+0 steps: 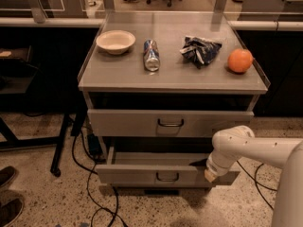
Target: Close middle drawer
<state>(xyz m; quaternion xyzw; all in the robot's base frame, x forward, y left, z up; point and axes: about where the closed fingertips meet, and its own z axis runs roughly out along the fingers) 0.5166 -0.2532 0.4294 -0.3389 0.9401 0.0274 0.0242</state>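
The middle drawer (161, 175) is a low grey metal drawer with a small dark loop handle (167, 177). It stands pulled out partway below the taller top drawer (170, 123), which is closed. My white arm (255, 148) reaches in from the right. My gripper (210, 174) sits at the right end of the middle drawer's front panel, against it. The third drawer is hidden below.
On the cabinet top (118, 74) are a white bowl (115, 41), a lying can (151, 55), a crumpled chip bag (200, 50) and an orange (240, 60). Cables (90, 193) trail on the floor at left, by a black table leg (61, 141). Shoes (7, 193) show at bottom left.
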